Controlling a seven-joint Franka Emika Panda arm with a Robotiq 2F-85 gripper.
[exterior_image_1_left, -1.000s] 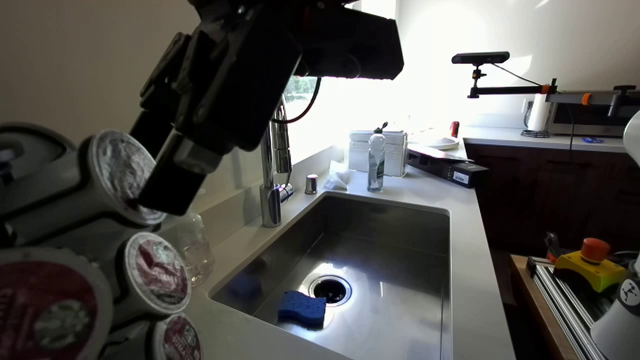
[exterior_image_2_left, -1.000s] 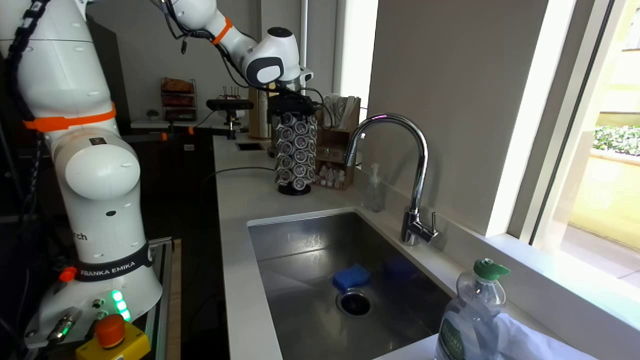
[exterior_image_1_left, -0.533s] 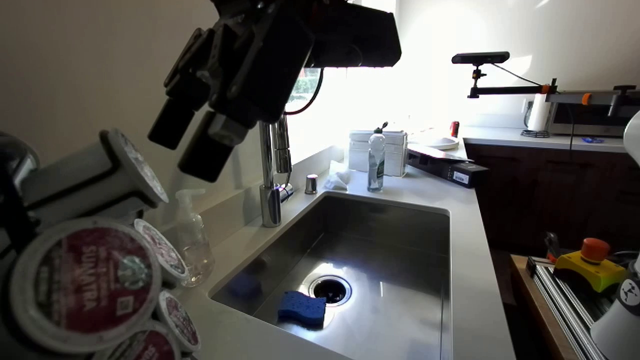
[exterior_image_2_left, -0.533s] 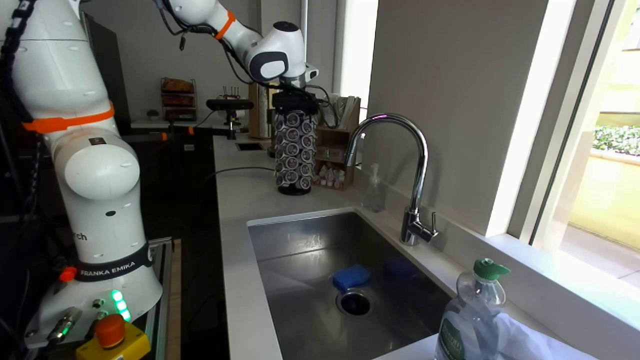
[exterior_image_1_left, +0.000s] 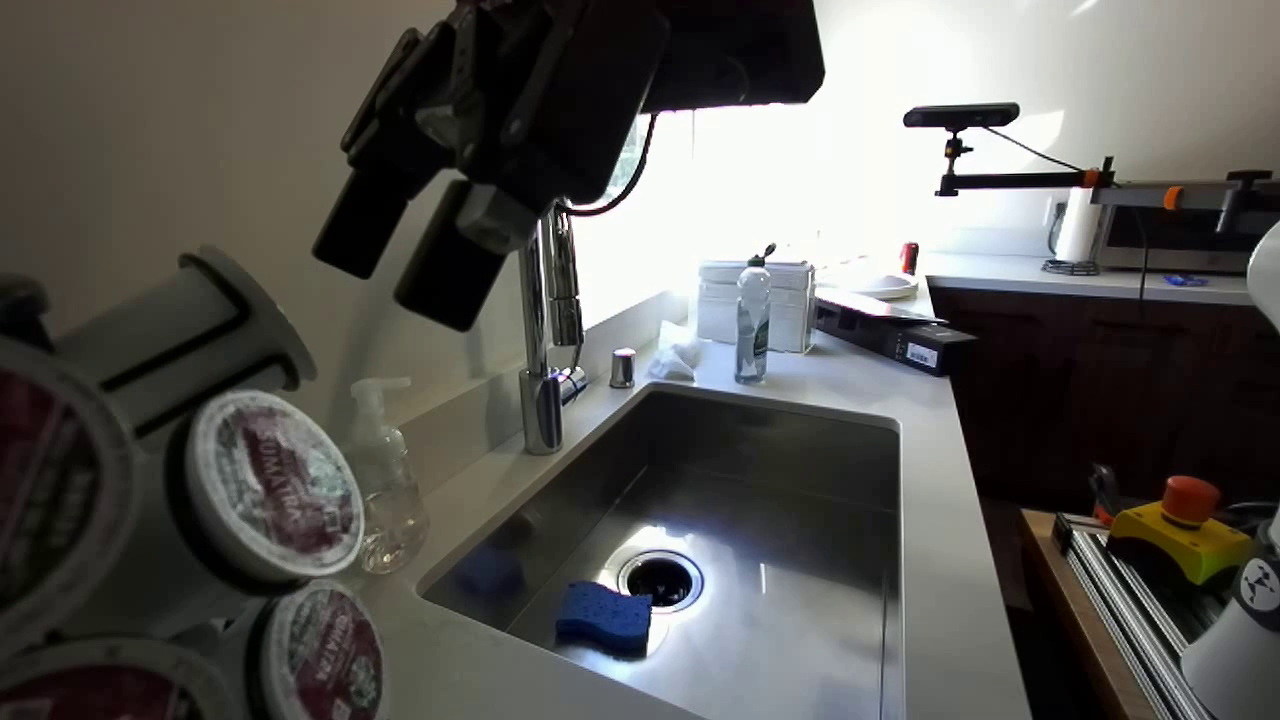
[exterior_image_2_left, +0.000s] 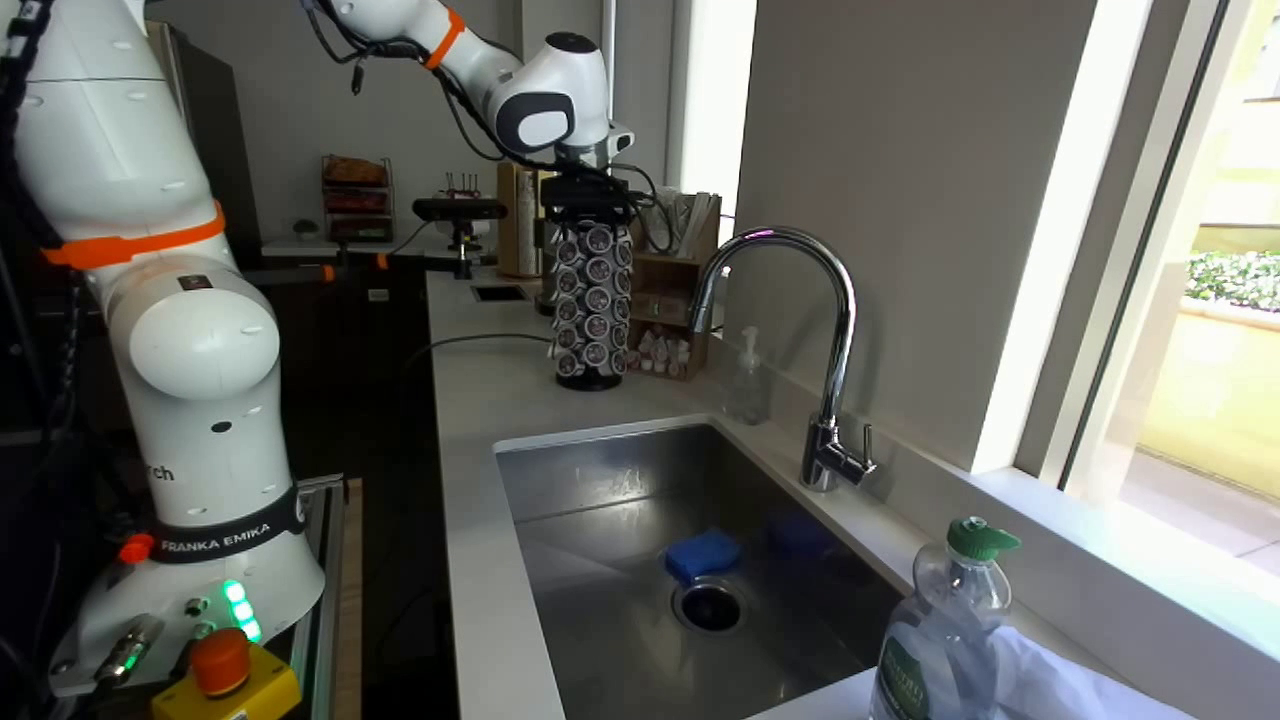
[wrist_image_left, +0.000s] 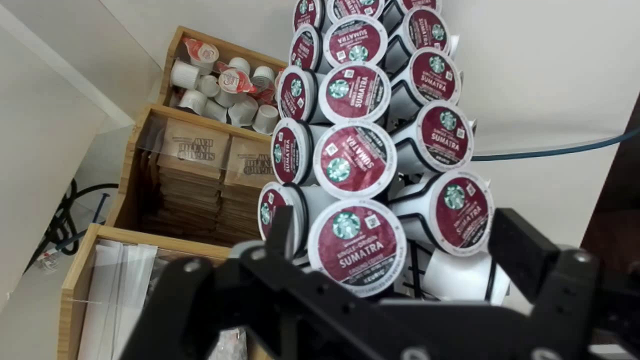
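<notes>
Spread wide, the gripper (wrist_image_left: 392, 230) shows along the bottom of the wrist view, one half at lower centre, the other at lower right. Framed between them is a red-lidded pod (wrist_image_left: 357, 245); more pods (wrist_image_left: 355, 92), several marked Sumatra, run up to the top edge. In an exterior view the fingers (exterior_image_1_left: 450, 265) hang at upper left, with a gap to the pods at lower left. The pods sit in an upright rack (exterior_image_2_left: 588, 381) on the counter (exterior_image_2_left: 480, 400), at upper centre of an exterior view.

Along the left of the wrist view a wooden box (wrist_image_left: 70, 310) holds creamers (wrist_image_left: 243, 111) at upper left and sugar packets (wrist_image_left: 192, 150) under those. A cable (wrist_image_left: 530, 154) runs to the right edge.

In both exterior views a blue sponge (exterior_image_2_left: 700, 555) lies beside the drain (exterior_image_2_left: 711, 606) in the sink (exterior_image_2_left: 600, 620), and a faucet (exterior_image_2_left: 843, 340) rises at the sink's edge. A green-capped bottle (exterior_image_2_left: 940, 630) stands at lower right of an exterior view.
</notes>
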